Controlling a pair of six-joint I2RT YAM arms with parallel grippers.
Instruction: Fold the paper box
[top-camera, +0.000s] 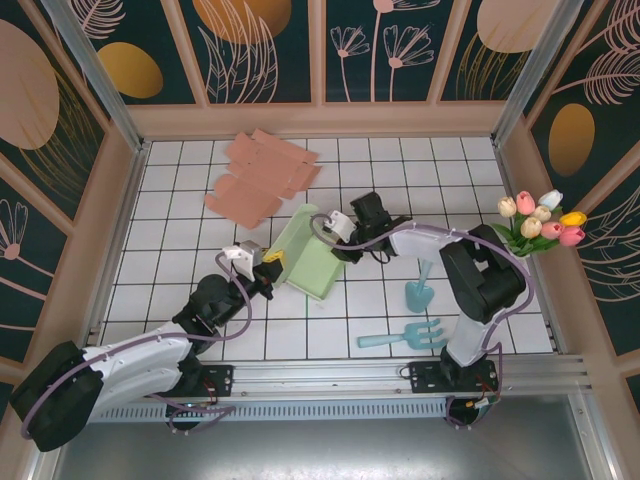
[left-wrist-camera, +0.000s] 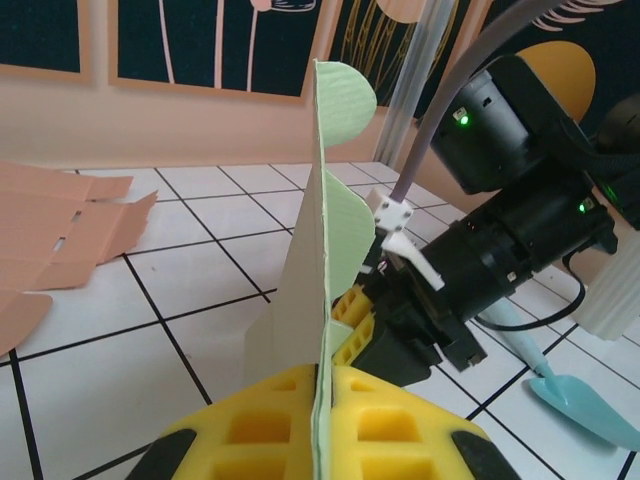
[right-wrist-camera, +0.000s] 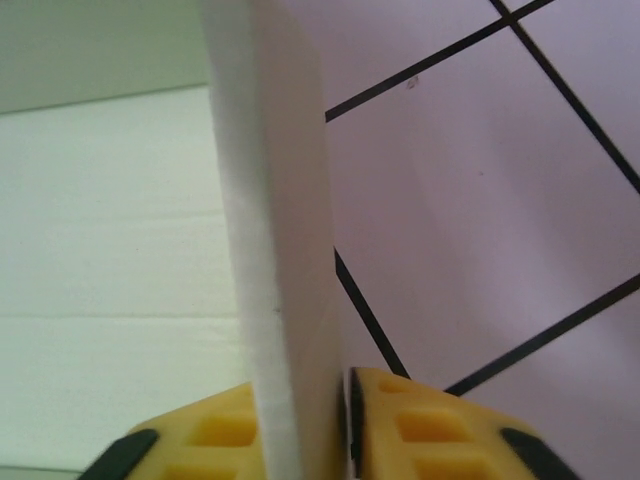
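Edgewise, paper box (top-camera: 305, 262) in one grasp: left end effector (left-wrist-camera: 318, 430), right end effector (right-wrist-camera: 300, 430) still closing on it

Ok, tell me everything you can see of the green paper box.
The green paper box is pale green card, partly folded, with rounded flaps along one edge. It is held tilted up on the white tiled table rather than lying flat. The left gripper pinches one edge, and the right gripper is closing on another panel.
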